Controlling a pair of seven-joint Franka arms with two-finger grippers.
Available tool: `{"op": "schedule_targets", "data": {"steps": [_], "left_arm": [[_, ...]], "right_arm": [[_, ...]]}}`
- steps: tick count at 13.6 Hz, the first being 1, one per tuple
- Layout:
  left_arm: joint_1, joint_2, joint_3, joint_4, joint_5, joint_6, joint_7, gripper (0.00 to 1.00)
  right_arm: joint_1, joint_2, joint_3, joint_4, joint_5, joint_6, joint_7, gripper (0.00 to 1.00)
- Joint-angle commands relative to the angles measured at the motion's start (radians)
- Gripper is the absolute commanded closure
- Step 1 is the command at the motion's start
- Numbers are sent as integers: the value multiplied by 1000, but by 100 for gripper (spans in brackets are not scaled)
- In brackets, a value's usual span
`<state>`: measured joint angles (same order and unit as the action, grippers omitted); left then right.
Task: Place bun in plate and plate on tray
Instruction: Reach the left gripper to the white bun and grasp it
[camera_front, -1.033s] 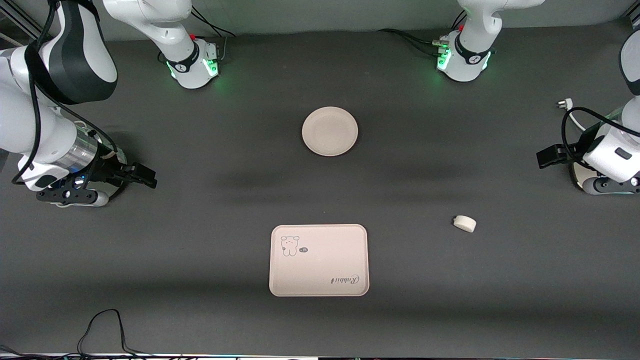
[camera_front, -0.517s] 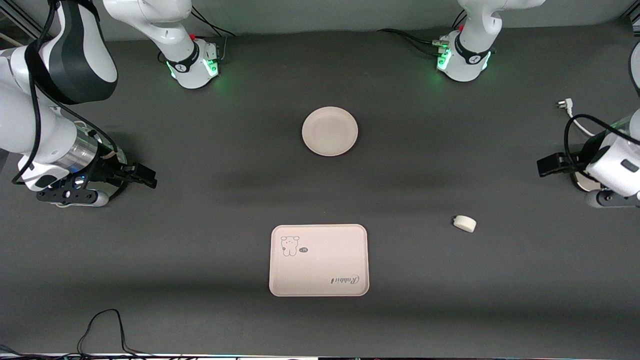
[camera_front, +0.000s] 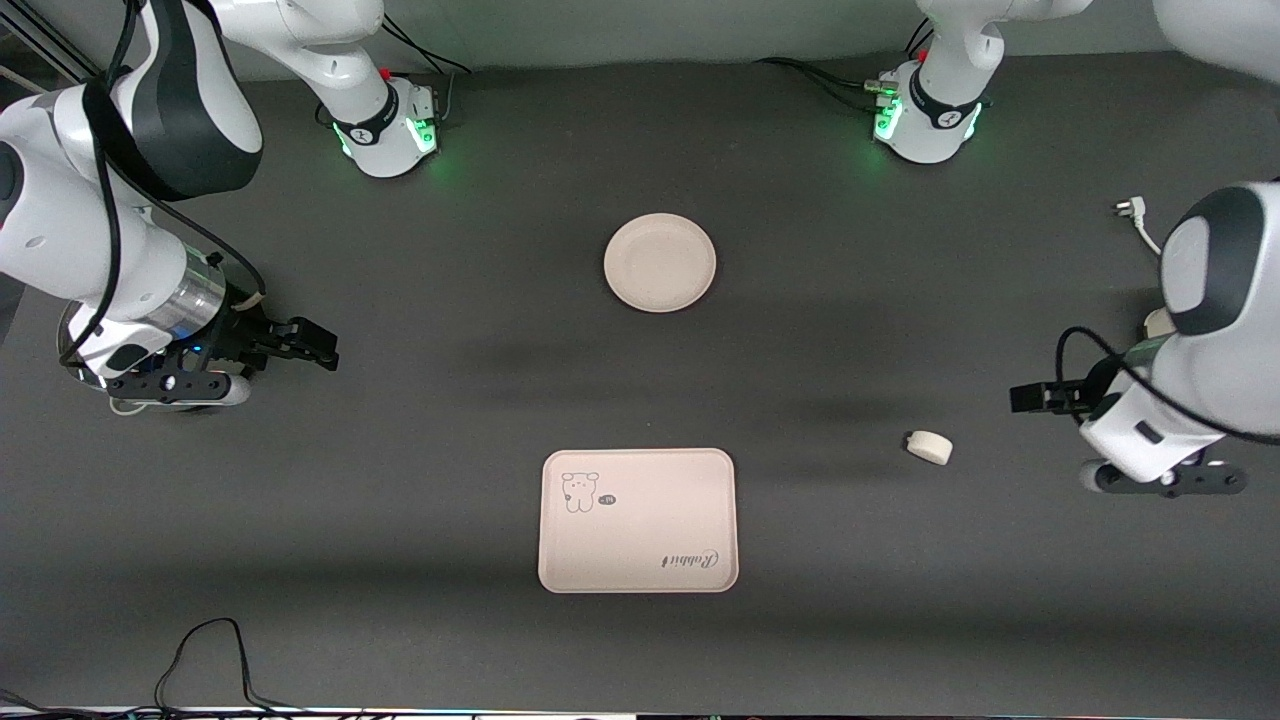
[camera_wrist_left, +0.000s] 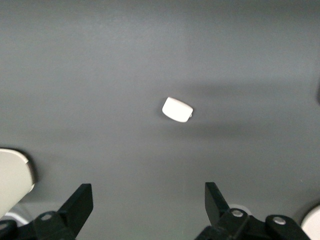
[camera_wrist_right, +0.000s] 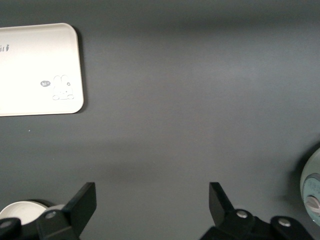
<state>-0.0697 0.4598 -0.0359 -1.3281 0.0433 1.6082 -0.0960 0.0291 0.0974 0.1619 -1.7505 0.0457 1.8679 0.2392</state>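
On the dark grey matte table (camera_front: 400, 520), the small white, thick disc-shaped bun with rounded edges (camera_front: 929, 447) lies toward the left arm's end, at about three o'clock from the cream-beige rectangular tray with rounded corners (camera_front: 638, 520), well apart from it. The tray, printed with a small bear drawing and the word "Rabbit", sits nearest the front camera. The round, shallow cream-beige plate with a raised rim (camera_front: 660, 262) lies bare at twelve o'clock from the tray, nearer the arms' bases and well apart from both tray and bun.

The left gripper (camera_front: 1030, 397) hangs over bare table near the bun, at about two o'clock from it, holding nothing. The front view shows it with much of the left arm; the left wrist view shows its two black fingers (camera_wrist_left: 77, 205) spread wide apart, with the bun (camera_wrist_left: 177, 109) lying on the table ahead of the gap between them and a pale rounded edge, too little to identify, at the frame's margin.

The right gripper (camera_front: 305, 345) is over bare table toward the right arm's end, at roughly nine o'clock from the plate, also holding nothing. The right wrist view shows its fingers (camera_wrist_right: 82, 205) set wide apart, and a corner of the tray (camera_wrist_right: 40, 70) with the bear drawing; the plate shows only in part there, and the bun does not show.
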Motion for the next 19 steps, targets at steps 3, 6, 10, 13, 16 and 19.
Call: {"op": "schedule_targets", "data": {"steps": [3, 6, 10, 13, 16, 19], "left_arm": [[-13, -35, -2, -287, -23, 284, -5, 0], [-16, -36, -4, -440, -49, 505, -5, 0], [-27, -13, -6, -600, -77, 821, 12, 0], [-24, 11, -22, -664, -77, 974, 65, 0], [-12, 52, -22, -710, -77, 1111, 111, 0], [-10, 85, -22, -749, -77, 1213, 149, 2]], "right_arm": [[172, 54, -5, -69, 10, 187, 190, 0], [233, 106, -5, -81, 8, 234, 201, 0], [264, 104, -5, -145, 8, 281, 201, 0], [288, 104, -5, -181, 8, 323, 203, 0], [288, 102, -7, -190, 8, 333, 201, 0], [288, 102, -7, -195, 8, 349, 199, 0]]}}
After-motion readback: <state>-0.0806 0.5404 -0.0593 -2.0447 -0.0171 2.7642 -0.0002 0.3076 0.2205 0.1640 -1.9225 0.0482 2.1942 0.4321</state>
